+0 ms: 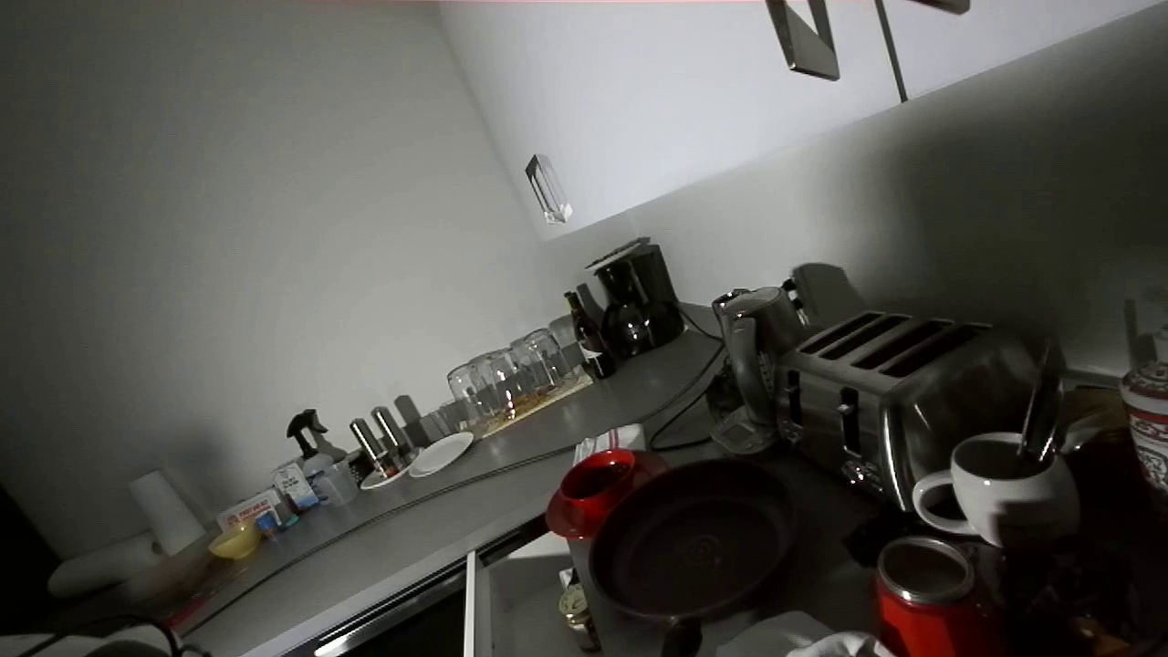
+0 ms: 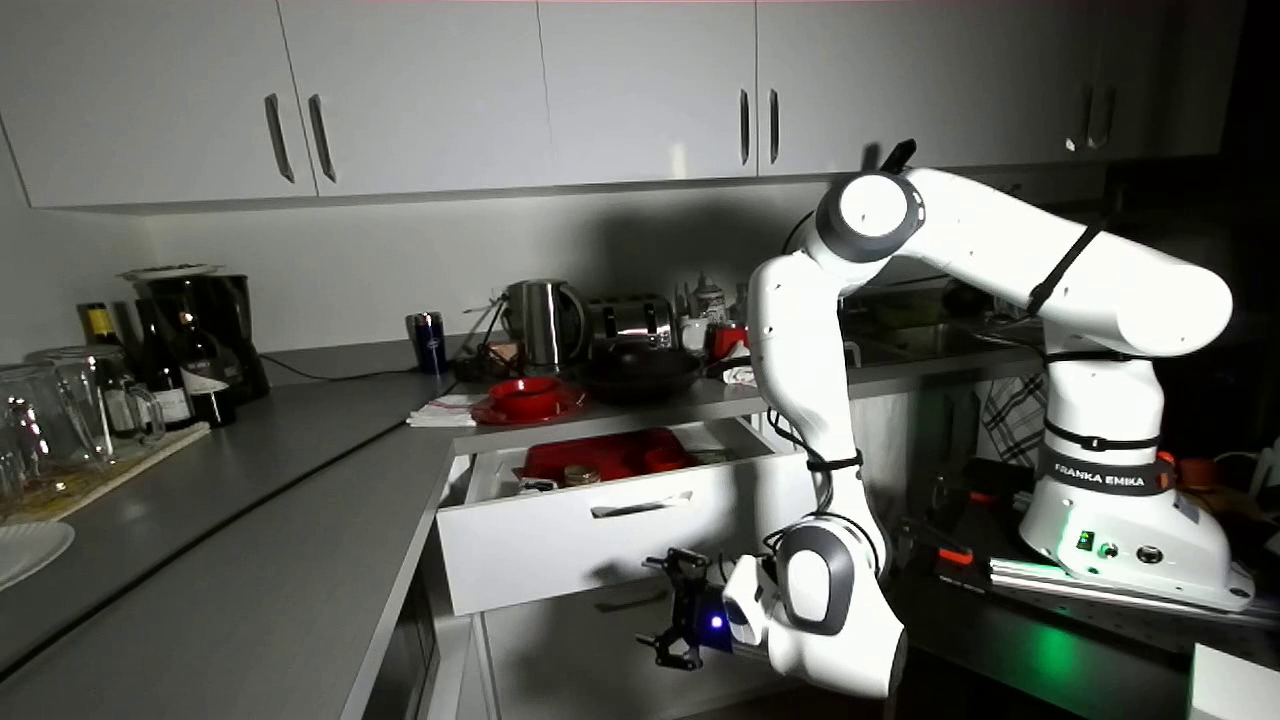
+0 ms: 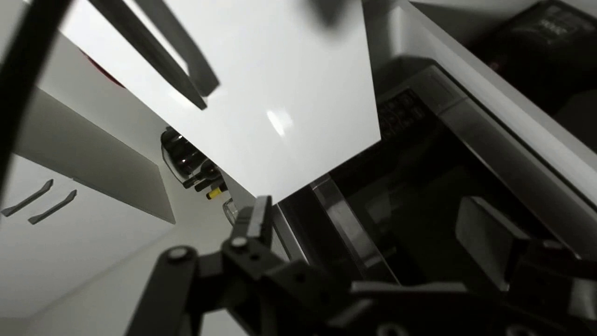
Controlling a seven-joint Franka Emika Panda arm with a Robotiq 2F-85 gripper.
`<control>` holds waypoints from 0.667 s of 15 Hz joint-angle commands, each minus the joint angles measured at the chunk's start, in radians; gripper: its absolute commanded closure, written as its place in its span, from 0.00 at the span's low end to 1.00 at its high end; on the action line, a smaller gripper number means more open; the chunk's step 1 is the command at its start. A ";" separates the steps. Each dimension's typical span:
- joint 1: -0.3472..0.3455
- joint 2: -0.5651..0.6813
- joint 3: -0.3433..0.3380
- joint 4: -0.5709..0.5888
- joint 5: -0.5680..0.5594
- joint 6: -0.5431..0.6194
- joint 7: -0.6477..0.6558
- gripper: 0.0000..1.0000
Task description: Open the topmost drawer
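The topmost drawer (image 2: 540,550) stands pulled out below the counter in an exterior view. Its flat front looks white in this light and carries a metal handle (image 2: 640,508). A red tray (image 2: 600,455) and a small jar (image 2: 580,475) lie inside. Another exterior view shows part of its side rim (image 1: 471,602). My gripper (image 2: 655,602) is open and empty, below and in front of the drawer, apart from the handle. In the wrist view, the white drawer front (image 3: 298,121) and its handle (image 3: 168,51) lie beyond the wide-apart fingers (image 3: 366,219).
A lower drawer with a handle (image 2: 632,604) is shut behind the gripper. A dark glass-fronted appliance (image 3: 396,200) stands beside the drawers. A red bowl (image 2: 528,398), a pan (image 2: 640,375), a kettle (image 2: 545,320) and a toaster (image 1: 894,392) stand on the counter (image 2: 300,540).
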 commanded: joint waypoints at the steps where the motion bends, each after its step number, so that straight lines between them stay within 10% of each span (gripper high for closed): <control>1: 0.030 -0.045 0.007 -0.022 -0.002 0.045 0.173 0.00; 10: -0.048 -0.225 0.170 -0.195 0.006 -0.012 0.579 0.00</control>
